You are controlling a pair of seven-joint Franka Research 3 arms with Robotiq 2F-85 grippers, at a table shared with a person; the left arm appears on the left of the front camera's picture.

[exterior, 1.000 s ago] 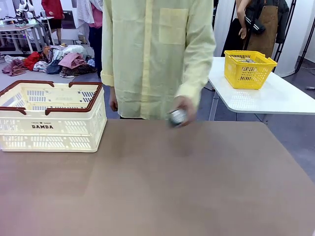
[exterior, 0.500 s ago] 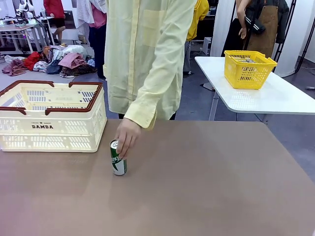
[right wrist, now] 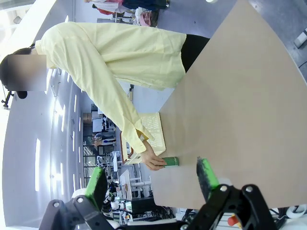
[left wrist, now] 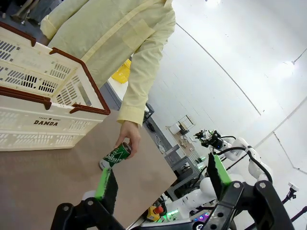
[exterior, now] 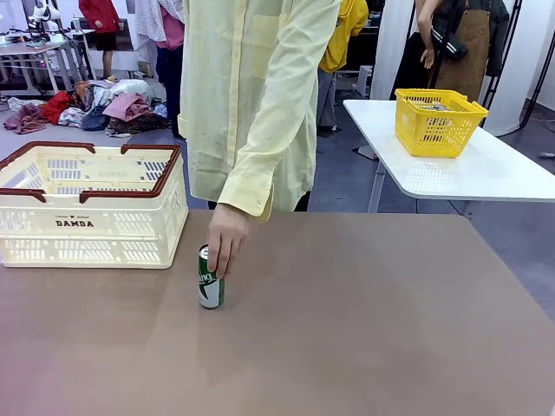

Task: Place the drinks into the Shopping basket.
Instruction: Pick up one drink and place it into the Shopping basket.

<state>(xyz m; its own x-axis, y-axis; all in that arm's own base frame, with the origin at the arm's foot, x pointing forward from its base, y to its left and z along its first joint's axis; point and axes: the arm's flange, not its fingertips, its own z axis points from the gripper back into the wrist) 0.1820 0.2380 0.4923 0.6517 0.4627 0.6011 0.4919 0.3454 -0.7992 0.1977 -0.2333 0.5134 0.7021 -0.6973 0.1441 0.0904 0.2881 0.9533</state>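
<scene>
The person's hand [exterior: 227,243] has just stood the green can [exterior: 209,282] on the table [exterior: 373,329], just right of the basket [exterior: 130,236]. The fingers still hold its top. Once let go, it looks ready for picking up.

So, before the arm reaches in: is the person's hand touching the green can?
Touching. Front view shows the hand, fingers on top of the can.

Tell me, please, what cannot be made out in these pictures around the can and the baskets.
- Cream basket floor: front view, hidden behind its near wall, so any contents are unknown.
- Green can top: front view, partly covered by the person's fingers.
- Yellow basket contents: front view, too far and screened by mesh.
</scene>
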